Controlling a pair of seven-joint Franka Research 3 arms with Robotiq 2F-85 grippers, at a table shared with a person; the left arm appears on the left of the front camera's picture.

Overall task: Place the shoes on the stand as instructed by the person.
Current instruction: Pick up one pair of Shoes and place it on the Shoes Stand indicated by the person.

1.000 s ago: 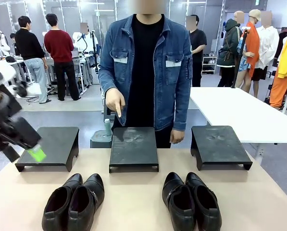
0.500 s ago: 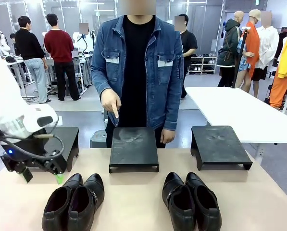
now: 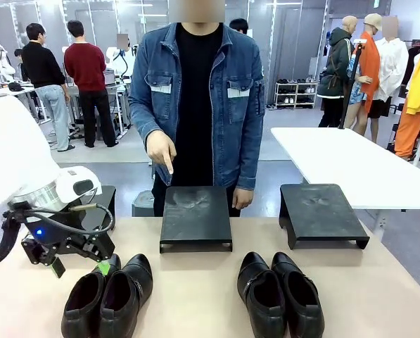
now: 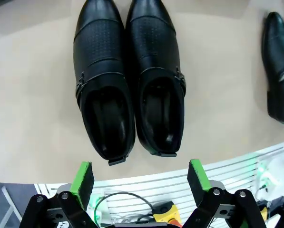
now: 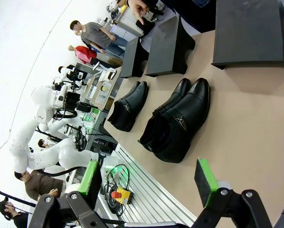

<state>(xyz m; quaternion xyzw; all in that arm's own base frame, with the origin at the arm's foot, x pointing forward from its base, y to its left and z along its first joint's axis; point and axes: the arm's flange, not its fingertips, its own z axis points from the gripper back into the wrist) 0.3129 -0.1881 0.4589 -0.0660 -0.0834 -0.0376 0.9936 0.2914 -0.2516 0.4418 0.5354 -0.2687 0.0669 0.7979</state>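
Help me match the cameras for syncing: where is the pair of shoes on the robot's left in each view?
Front view: left pair of shoes, lower left corner.
Left wrist view: left pair of shoes, top centre.
Right wrist view: left pair of shoes, the farther pair, left of centre.
Shared landmark: the right pair of shoes alongside.

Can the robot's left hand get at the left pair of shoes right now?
Probably yes: the left hand hangs open close over the left pair of shoes, with nothing between them.
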